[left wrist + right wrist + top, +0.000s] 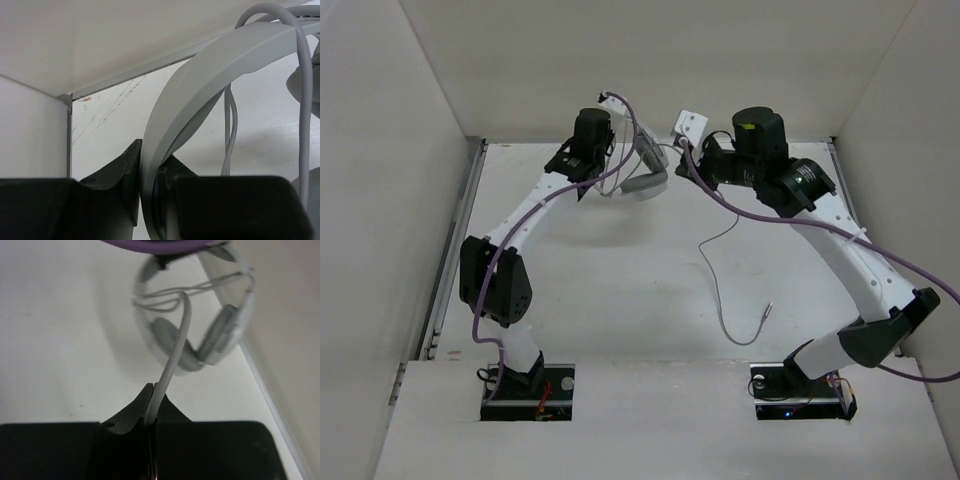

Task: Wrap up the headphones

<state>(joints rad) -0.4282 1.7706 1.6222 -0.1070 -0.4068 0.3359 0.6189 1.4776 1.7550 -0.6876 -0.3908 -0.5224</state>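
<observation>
The light grey headphones [645, 185] hang above the far middle of the table. My left gripper [612, 172] is shut on their headband [200, 75], which is pinched between the black jaws of that gripper [150, 180]. My right gripper [685, 150] is just right of the headphones and shut on the thin grey cable [172, 360], which enters that gripper [154, 402] between closed jaws. The earcups [220, 335] show beyond it, with cable loops across the band. The loose cable [716, 285] trails down across the table to its plug [767, 313].
White enclosure walls stand at the back and on both sides. A metal rail [455, 240] runs along the table's left edge, and the back left corner [70, 97] is near my left gripper. A thick purple arm cable [770, 215] hangs along the right arm.
</observation>
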